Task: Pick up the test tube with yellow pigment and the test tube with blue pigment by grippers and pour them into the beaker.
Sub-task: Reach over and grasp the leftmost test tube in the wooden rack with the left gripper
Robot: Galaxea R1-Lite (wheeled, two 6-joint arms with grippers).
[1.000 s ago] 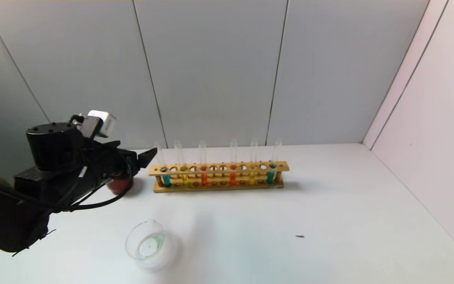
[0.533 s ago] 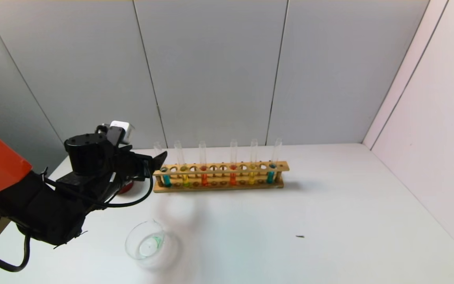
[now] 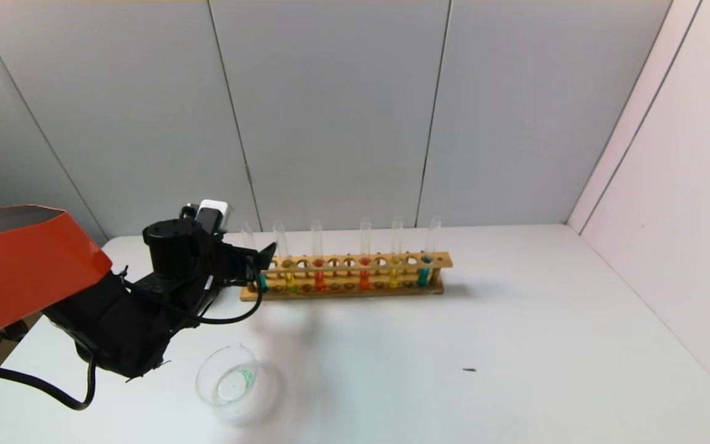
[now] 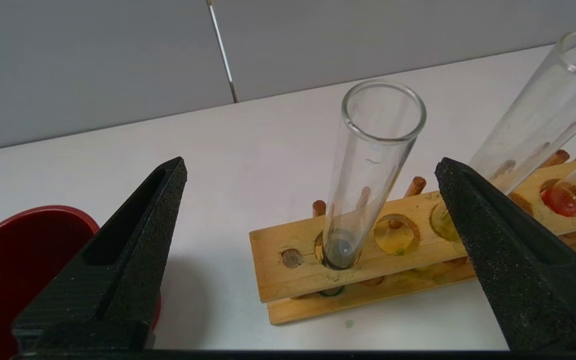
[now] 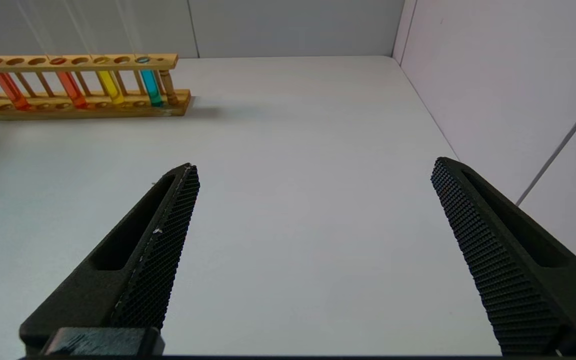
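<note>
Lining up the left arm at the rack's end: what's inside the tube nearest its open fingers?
The nearest tube looks empty above the rack. Its bottom sits in the hole, hidden there; the head view shows blue liquid under the left gripper.

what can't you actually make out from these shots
- Head view: the left gripper covers the left end of the wooden rack; of the blue tube there, only the top and bottom show.
- Left wrist view: the red cup is cut by the edge and partly behind one finger; its contents are unseen.
- Right wrist view: the right gripper is off the head view, and the rack's left end is cut by the edge.
- Beaker: its green trace is too small to judge.
</note>
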